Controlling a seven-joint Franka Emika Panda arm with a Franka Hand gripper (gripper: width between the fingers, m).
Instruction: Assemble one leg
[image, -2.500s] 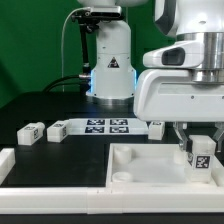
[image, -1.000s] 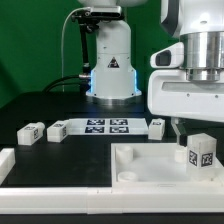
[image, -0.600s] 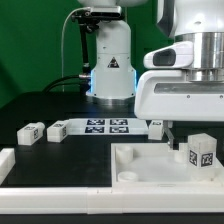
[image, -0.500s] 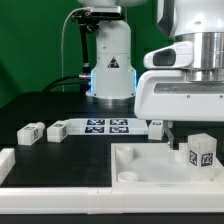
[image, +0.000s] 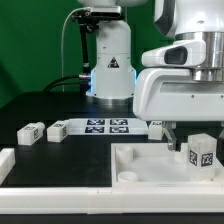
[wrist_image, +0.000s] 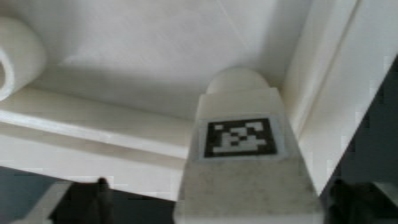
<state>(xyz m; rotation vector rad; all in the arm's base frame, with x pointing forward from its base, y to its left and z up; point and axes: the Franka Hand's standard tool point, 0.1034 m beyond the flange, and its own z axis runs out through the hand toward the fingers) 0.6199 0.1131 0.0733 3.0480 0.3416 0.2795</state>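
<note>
Since the frame half a second before, the arm's white wrist housing had hardly moved, and nothing on the table had changed place. The leg (image: 201, 152) stood upright on the white panel (image: 150, 168), near the corner at the exterior view's right, its tagged faces turned toward the camera. In the wrist view the same leg (wrist_image: 244, 140) filled the middle of the picture, its square black-and-white tag plainly readable, with the panel's raised wall (wrist_image: 107, 120) running just behind it and a rounded socket rim (wrist_image: 22, 55) at the picture's edge.

The gripper (image: 183, 140) hung just above and beside the leg at the exterior view's right. One dark finger (image: 170, 134) showed below the wrist housing, apart from the peg on the exterior view's left of it. In the wrist view the dark fingertips (wrist_image: 86, 203) appeared on either side of the leg's top end, with a gap showing beside it, so the fingers stood apart and were not clamped on the peg.

Behind the panel, the marker board (image: 105, 126) lay flat on the black table (image: 40, 105). Three more legs rested around it: two (image: 30, 133) (image: 57, 129) at the exterior view's left of the board, and one (image: 156, 125) at its other end.
</note>
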